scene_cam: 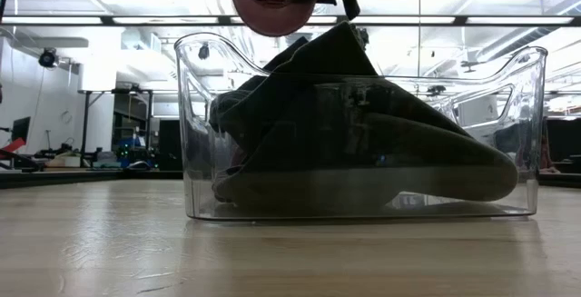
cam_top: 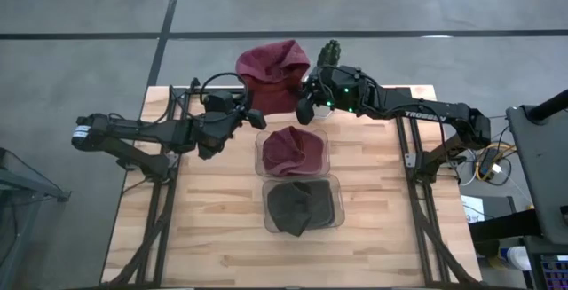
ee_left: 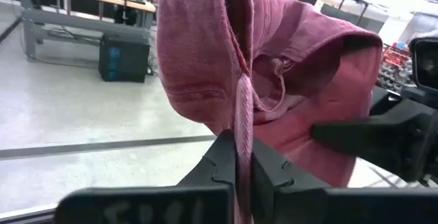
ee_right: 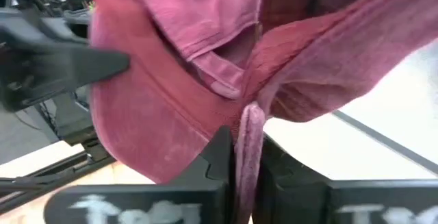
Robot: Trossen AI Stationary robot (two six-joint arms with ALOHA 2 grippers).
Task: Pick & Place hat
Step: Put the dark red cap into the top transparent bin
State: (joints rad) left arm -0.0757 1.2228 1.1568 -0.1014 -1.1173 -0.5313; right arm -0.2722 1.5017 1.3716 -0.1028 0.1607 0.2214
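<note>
A dark red, soft cloth hat (cam_top: 272, 75) hangs in the air above the far edge of the pale wooden worktop (cam_top: 213, 228), stretched between two dark robot arms. The left pincer (cam_top: 251, 115) is clamped on the hat's edge from the left; in the left wrist view its two fingers (ee_left: 222, 159) press a fold of red fabric between them. The right pincer (cam_top: 304, 108) is closed on the hat's opposite edge, and the right wrist view shows a strip of the cloth pinched between its fingers (ee_right: 217, 157).

Just nearer than the held hat, a clear plastic bin (cam_top: 292, 151) sits on the worktop with a second dark red hat (cam_top: 295, 148) lying inside. Touching that bin on its near side is another clear plastic bin (cam_top: 303, 203), which holds a dark grey-green hat (cam_top: 297, 205). In the low view this nearer bin (scene_cam: 363, 124) fills the centre, and the lifted red hat (scene_cam: 272, 6) shows above it.
</note>
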